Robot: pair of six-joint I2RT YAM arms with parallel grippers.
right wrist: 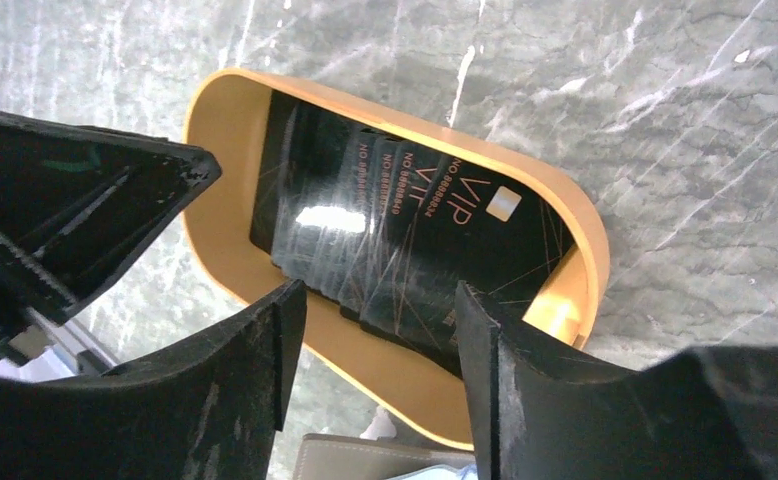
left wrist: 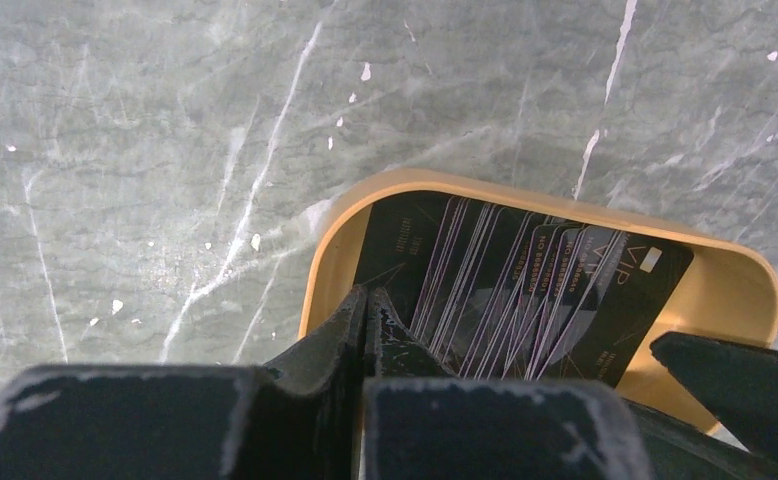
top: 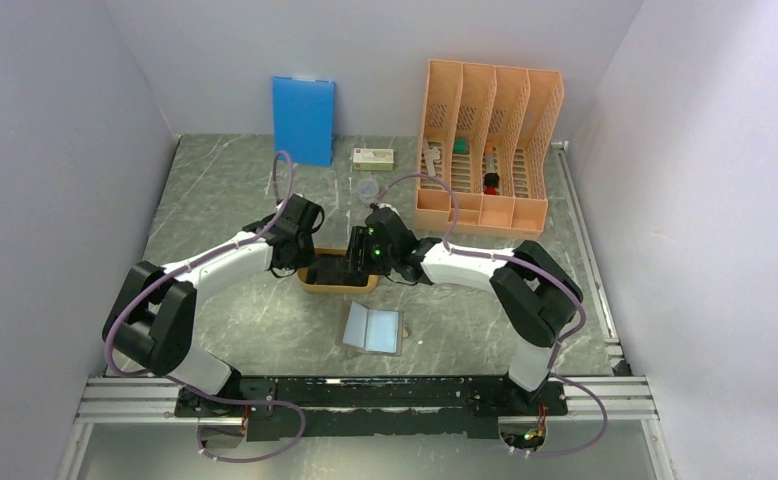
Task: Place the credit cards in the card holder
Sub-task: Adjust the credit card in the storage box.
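Top view, from above and behind. Two arms reaching inward across a grey marbled worktop (top: 215, 200), meeting over a shallow orange tray (top: 340, 288). Dark credit cards (top: 327, 270) inside it, largely covered by the wrists. Card holder (top: 373, 328) lying open and flat just nearer the arm bases, pale blue inside facing up, apart from the tray, seemingly with no card in it. Further back, a blue board (top: 303, 118) and an orange file rack (top: 490, 140).

Left wrist view. Left jaws clenched together, nothing visible between them, tips at the tray (left wrist: 415, 180) beside a corner of the fanned credit cards (left wrist: 505, 290). Touching or just above: impossible to tell. One tip of the right jaws at lower right.

Right wrist view. Right jaws released, spread and empty, poised above the near edge of the credit cards (right wrist: 395, 230) in the tray (right wrist: 230, 110). A corner of the card holder (right wrist: 355, 462) cut off at the bottom edge.

Step in hand, as a judgement: picking a first card. Next move probably a descent and a pinch on one card's edge only. Number of cards hard to count because of overlap and glare.
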